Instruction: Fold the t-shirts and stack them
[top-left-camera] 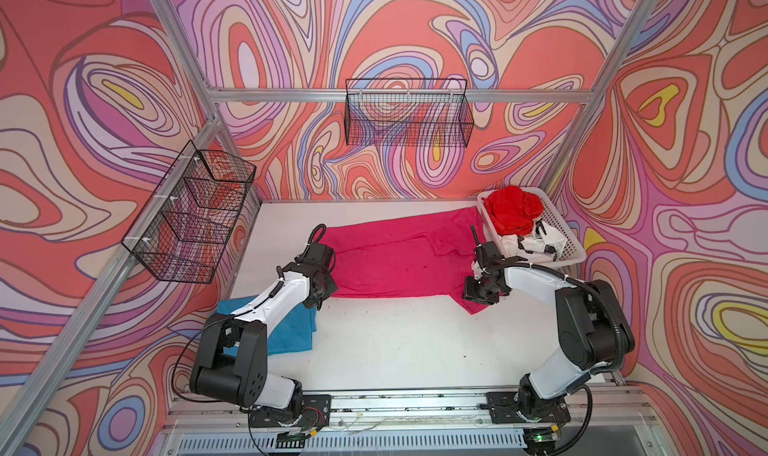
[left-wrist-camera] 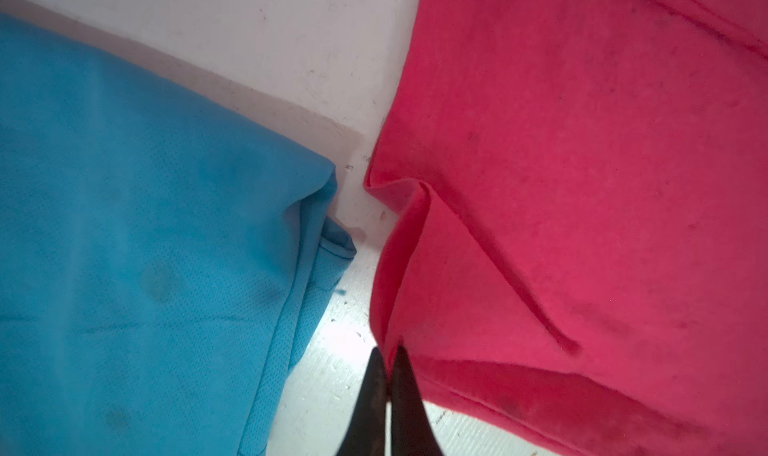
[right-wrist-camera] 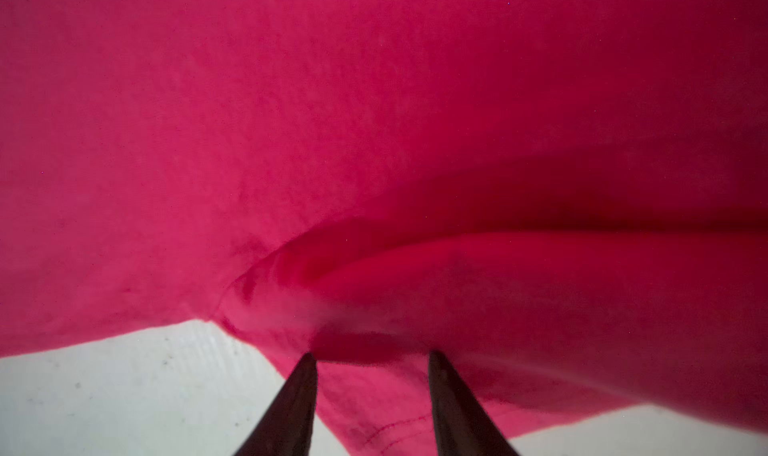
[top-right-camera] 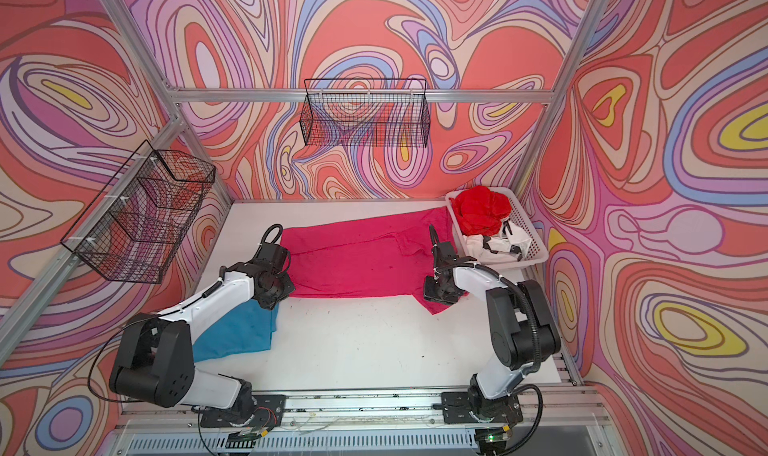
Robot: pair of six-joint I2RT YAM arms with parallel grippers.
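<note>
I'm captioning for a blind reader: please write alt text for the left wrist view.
The left hand, shut, pinches the edge of the magenta-pink t-shirt on the white table. A teal-blue t-shirt lies beside it, with a strip of bare table between them.

Magenta-pink t-shirt (top-left-camera: 386,262), teal-blue t-shirt (top-left-camera: 291,329), red t-shirt (top-left-camera: 513,211), white basket (top-left-camera: 557,261), swirl-patterned walls (top-left-camera: 83,100)

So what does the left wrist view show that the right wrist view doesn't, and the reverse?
Only the left wrist view: the teal-blue t-shirt, a strip of white table between it and the magenta-pink t-shirt, and the left gripper shut on that shirt's edge. Only the right wrist view: the right gripper, jaws apart over the shirt's stitched hem. Both share the magenta-pink t-shirt and the white table.
</note>
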